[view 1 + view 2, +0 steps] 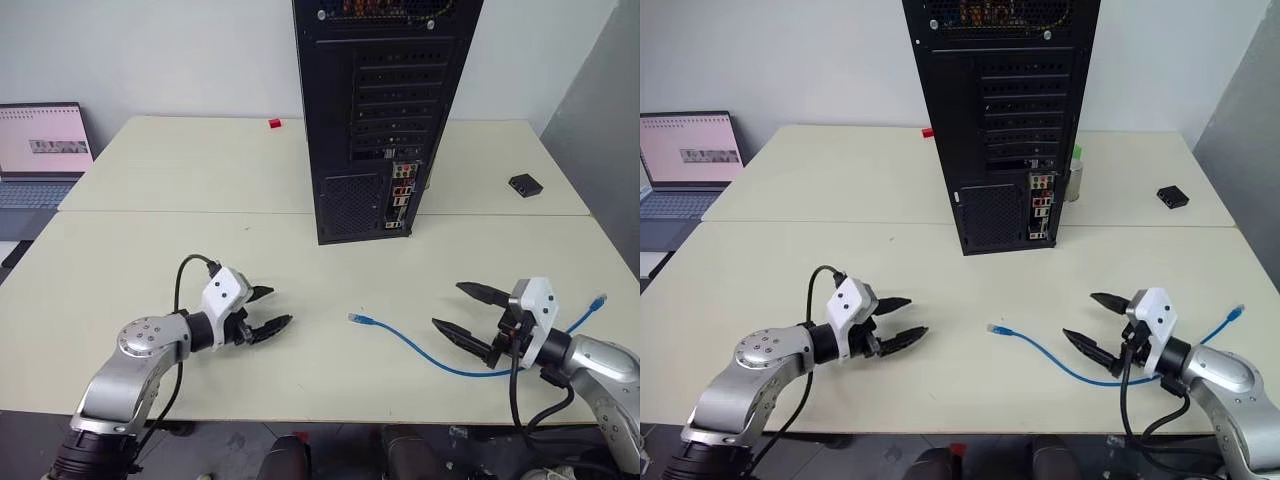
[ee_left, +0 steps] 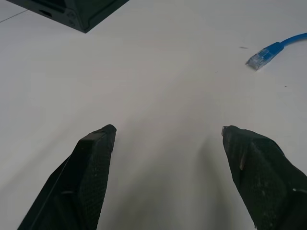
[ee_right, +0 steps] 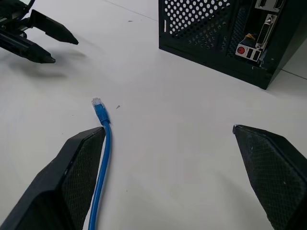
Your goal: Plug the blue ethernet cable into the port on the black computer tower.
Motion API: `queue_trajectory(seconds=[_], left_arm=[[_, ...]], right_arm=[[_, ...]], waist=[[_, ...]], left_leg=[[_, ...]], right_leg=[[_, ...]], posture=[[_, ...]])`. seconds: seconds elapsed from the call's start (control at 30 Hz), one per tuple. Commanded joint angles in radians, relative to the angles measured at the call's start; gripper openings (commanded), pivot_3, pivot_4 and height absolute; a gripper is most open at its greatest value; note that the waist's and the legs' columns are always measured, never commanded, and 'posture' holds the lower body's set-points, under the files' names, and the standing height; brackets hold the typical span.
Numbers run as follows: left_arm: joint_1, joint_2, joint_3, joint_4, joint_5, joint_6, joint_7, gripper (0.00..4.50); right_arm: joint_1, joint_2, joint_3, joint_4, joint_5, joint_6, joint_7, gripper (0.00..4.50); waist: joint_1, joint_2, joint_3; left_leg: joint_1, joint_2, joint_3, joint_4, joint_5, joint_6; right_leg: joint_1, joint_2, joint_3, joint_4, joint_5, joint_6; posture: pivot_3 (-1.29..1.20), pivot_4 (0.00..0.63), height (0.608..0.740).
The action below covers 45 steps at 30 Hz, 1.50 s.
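The black computer tower [image 1: 385, 110] stands upright at the table's middle back, its rear panel facing me. A strip of small coloured connectors [image 1: 401, 195] runs down its lower right; which one is the port I cannot tell. The blue ethernet cable [image 1: 420, 352] lies loose on the table, one plug [image 1: 357, 319] near the middle, the other plug [image 1: 598, 300] at the right. My left gripper [image 1: 275, 309] hovers open to the left of the near plug, empty. My right gripper [image 1: 462, 310] is open over the cable's curve, holding nothing. The right wrist view shows the plug [image 3: 98, 105] and the tower's lower corner [image 3: 230, 38].
A laptop [image 1: 40, 150] sits open at the far left. A small black box [image 1: 525, 184] lies on the table right of the tower, and a small red item [image 1: 274, 124] lies behind it to the left. A seam [image 1: 180, 211] joins two tabletops.
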State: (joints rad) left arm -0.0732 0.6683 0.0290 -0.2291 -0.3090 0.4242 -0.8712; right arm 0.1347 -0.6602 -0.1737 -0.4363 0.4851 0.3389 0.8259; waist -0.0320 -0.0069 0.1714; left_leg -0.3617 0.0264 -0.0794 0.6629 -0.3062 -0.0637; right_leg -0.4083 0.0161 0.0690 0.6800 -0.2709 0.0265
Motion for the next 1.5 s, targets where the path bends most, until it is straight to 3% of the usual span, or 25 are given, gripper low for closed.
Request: queue_trajectory(seconds=[0.03, 0.33, 0.73, 1.0, 1.23, 1.5], left_arm=[[-0.008, 0.039, -0.015, -0.041, -0.014, -0.037, -0.070, 3.77], [-0.055, 0.113, -0.080, -0.050, 0.025, -0.106, -0.180, 3.77], [-0.055, 0.102, -0.104, -0.064, 0.040, -0.120, -0.181, 3.77], [-0.034, 0.102, -0.106, -0.083, 0.041, -0.117, -0.178, 3.77], [-0.029, 0.092, -0.121, -0.068, 0.057, -0.141, -0.171, 3.77], [-0.049, 0.066, -0.152, -0.023, 0.075, -0.180, -0.164, 3.77]], right_arm=[[0.001, -0.025, -0.013, -0.079, 0.013, 0.025, -0.008, 4.48], [-0.037, -0.146, 0.115, -0.212, -0.022, 0.196, -0.020, 4.48], [-0.238, 0.000, 0.377, 0.053, -0.207, 0.074, -0.034, 4.48], [-0.302, 0.055, 0.458, 0.165, -0.292, 0.012, -0.013, 4.48], [-0.314, 0.053, 0.482, 0.195, -0.348, 0.008, -0.012, 3.22], [-0.334, 0.056, 0.497, 0.199, -0.406, 0.002, -0.036, 1.10]], waist=[[0.000, 0.000, 0.000], [0.000, -0.001, 0.001], [-0.001, -0.005, 0.003], [-0.001, -0.005, 0.003], [-0.001, -0.005, 0.003], [-0.001, -0.005, 0.003]], left_leg=[[0.000, 0.000, 0.000, 0.000, 0.000, 0.000], [0.000, 0.000, 0.000, 0.000, 0.000, 0.000], [0.000, 0.000, 0.000, 0.000, 0.000, 0.000], [0.000, 0.000, 0.000, 0.000, 0.000, 0.000], [0.000, 0.000, 0.000, 0.000, 0.000, 0.000], [0.000, 0.000, 0.000, 0.001, 0.000, 0.000]], right_leg=[[0.000, 0.000, 0.000, 0.000, 0.000, 0.000], [0.000, 0.000, 0.000, 0.000, -0.001, 0.001], [0.000, 0.000, -0.001, 0.000, 0.000, 0.000], [-0.001, 0.000, -0.001, 0.000, 0.000, -0.001], [-0.001, 0.000, -0.001, 0.000, 0.000, -0.001], [0.000, 0.000, -0.001, 0.000, 0.000, -0.001]], posture=[[0.00, 0.150, 0.740], [0.00, 0.150, 0.740], [0.00, 0.150, 0.740], [0.00, 0.150, 0.740], [0.00, 0.150, 0.740], [0.00, 0.150, 0.740]])
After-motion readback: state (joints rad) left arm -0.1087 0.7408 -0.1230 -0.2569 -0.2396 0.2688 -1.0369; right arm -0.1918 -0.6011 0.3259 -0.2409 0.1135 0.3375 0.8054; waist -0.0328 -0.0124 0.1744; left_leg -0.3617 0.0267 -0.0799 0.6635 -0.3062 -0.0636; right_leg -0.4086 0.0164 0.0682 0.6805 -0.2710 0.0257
